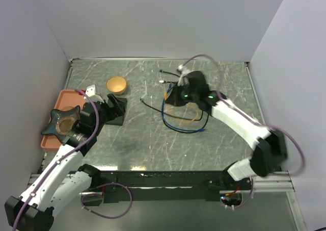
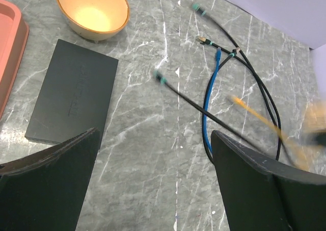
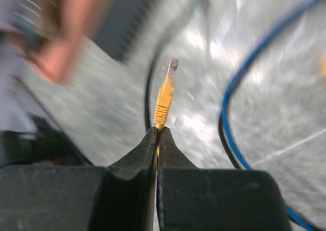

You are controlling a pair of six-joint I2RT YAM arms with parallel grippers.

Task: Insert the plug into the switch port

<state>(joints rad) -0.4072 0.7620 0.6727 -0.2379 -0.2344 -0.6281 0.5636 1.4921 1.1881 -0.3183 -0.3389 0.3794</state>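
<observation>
The switch (image 2: 71, 98) is a flat matte-black box lying on the marble table, just left of my left gripper (image 2: 154, 134), which hangs open over bare table. From above, the switch (image 1: 116, 121) shows partly under the left gripper (image 1: 116, 107). The plug (image 3: 165, 91) is a yellow connector with a clear tip, and it sticks out just past the tips of my right gripper (image 3: 158, 131). That gripper is shut on the yellow cable right behind the plug. In the top view, the right gripper (image 1: 175, 94) sits over the cable tangle, well right of the switch. The switch's sockets are not visible.
A yellow bowl (image 2: 91, 9) stands just beyond the switch, and an orange tray (image 2: 10, 42) lies to its left. Loose blue (image 2: 208, 103) and black (image 2: 254, 83) cables sprawl mid-table, with the yellow cable's loop (image 1: 191, 111) among them. Grey walls close in the table.
</observation>
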